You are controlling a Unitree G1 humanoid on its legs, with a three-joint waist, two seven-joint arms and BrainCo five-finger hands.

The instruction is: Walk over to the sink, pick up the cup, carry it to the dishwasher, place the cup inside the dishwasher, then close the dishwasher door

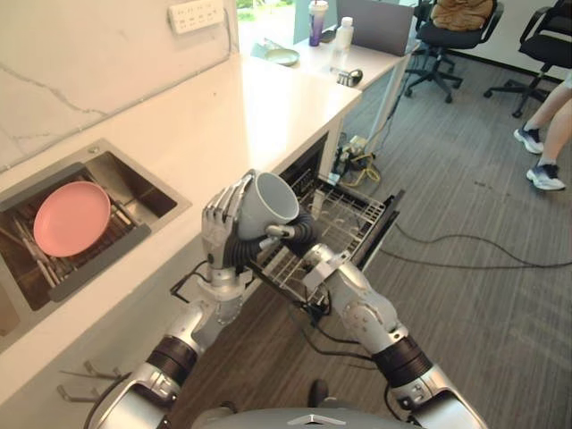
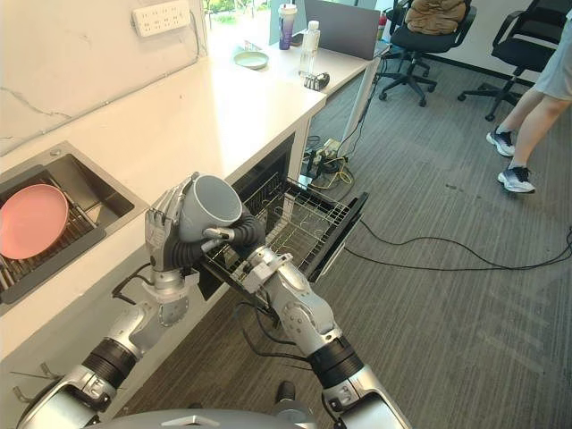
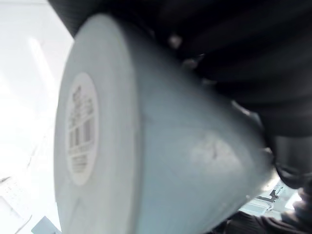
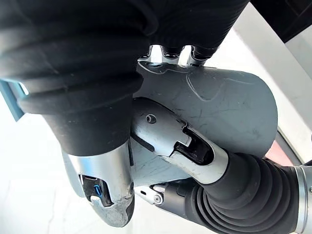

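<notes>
Cup (image 1: 268, 204): in the air, out of the sink (image 1: 147, 189), just past the edge of the counter (image 1: 250, 107) and above the near corner of the rack (image 1: 344, 214); mouth tilted up and away, labelled base toward the left wrist.
Left hand (image 1: 222, 223): wrapped round the cup from the counter side, fingers behind the wall and thumb across the front; looks like a firm hold.
Right hand (image 1: 304, 234): pressed up to the cup from the rack side, close by the left thumb; gripping or only steadying, cannot tell.
Sink: holds a pink plate (image 1: 71, 217) on a grid; no cup in it.
Door (image 1: 382, 228): folded down, with the rack drawn out over it; wire bays nearest the cup look bare.
Done: the walk to the sink and the pick-up, judging by the cup in hand; most of the carry too, given the cup above the rack.
To do: lower the cup into a bay, let go, draw both hands clear, slide the rack in, swing the door up shut.
Stage: about midway, at the turn from carrying to placing.
Next move, as a judgement: needs a turn of the cup, mouth down or on its side, before release.
</notes>
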